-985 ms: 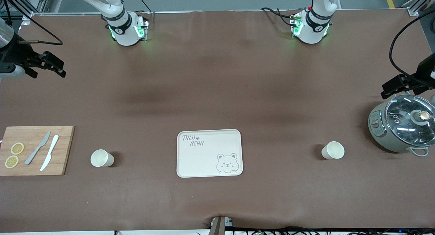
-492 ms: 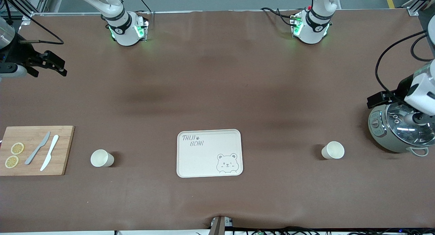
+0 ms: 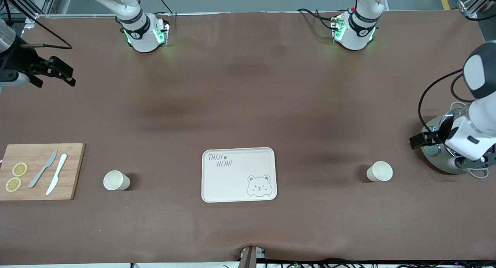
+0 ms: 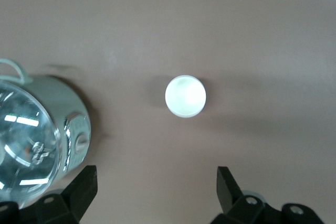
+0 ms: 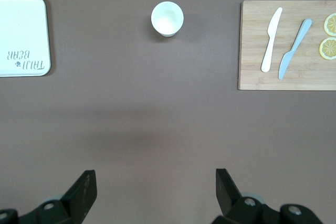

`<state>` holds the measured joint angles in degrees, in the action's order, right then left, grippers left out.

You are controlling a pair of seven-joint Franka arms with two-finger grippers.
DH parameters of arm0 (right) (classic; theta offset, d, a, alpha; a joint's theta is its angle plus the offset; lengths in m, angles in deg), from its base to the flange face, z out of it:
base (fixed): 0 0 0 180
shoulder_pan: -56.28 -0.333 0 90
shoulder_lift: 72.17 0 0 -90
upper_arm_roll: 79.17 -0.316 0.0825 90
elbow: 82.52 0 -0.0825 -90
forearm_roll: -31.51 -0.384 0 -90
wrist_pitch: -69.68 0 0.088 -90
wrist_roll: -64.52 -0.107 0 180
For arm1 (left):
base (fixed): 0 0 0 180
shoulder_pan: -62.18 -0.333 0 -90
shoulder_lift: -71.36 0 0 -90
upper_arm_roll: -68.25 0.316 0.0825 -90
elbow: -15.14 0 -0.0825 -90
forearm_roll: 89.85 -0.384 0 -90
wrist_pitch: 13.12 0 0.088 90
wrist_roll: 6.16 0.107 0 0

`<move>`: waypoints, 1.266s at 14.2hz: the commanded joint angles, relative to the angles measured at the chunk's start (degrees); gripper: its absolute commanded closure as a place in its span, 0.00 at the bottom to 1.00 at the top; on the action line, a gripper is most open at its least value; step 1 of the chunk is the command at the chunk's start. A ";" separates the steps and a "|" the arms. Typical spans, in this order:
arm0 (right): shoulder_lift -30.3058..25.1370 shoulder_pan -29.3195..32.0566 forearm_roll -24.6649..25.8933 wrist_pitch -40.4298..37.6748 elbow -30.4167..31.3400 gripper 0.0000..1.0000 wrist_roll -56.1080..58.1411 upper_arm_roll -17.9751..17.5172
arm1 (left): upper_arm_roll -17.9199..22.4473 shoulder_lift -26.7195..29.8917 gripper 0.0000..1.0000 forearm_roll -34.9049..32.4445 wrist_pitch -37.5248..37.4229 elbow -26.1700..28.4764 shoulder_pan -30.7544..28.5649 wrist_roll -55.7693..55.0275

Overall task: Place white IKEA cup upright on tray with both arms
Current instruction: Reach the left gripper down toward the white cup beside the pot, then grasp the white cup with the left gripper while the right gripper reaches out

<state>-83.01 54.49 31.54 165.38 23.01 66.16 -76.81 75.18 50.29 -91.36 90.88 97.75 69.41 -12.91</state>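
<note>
The cream tray [image 3: 232,184] with the bear drawing lies at the table's middle, nearer the front camera. One upright white cup [image 3: 379,171] stands toward the left arm's end, and another upright white cup [image 3: 115,180] stands toward the right arm's end. My left gripper [image 3: 421,140] hangs open and empty over the pot's edge, beside the first cup, which shows in the left wrist view [image 4: 185,95] ahead of the open gripper [image 4: 156,182]. My right gripper [image 3: 58,72] is open and empty, high over the table's end. Its wrist view shows the gripper [image 5: 155,182], the second cup [image 5: 167,18] and the tray [image 5: 23,35].
A grey-green pot with a glass lid [image 3: 434,157] stands at the left arm's end, partly hidden by the left arm. A wooden cutting board [image 3: 73,171] at the right arm's end holds two knives [image 3: 56,174] and lemon slices [image 3: 19,169].
My left arm has swung toward the front camera, coming over the pot and closer to the cup at its end. My right arm has hardly moved. The cups and tray have not moved.
</note>
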 commanded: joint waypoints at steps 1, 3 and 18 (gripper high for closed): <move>1.70 0.38 1.37 -1.47 -1.55 0.00 -0.59 0.20 | -0.34 -3.96 0.00 -0.77 4.71 -0.78 -0.54 0.42; 1.88 0.38 1.37 -1.83 -1.55 0.00 -0.50 0.37 | -0.34 -6.69 0.00 -0.51 8.93 -0.87 -0.81 0.33; 3.02 1.00 1.72 -2.27 -1.46 0.00 -0.51 0.37 | -0.43 -18.65 0.00 0.45 18.17 0.72 -1.34 0.51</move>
<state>-80.57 55.05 32.67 163.56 22.93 66.16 -76.08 75.18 32.06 -91.34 108.40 97.99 68.53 -12.91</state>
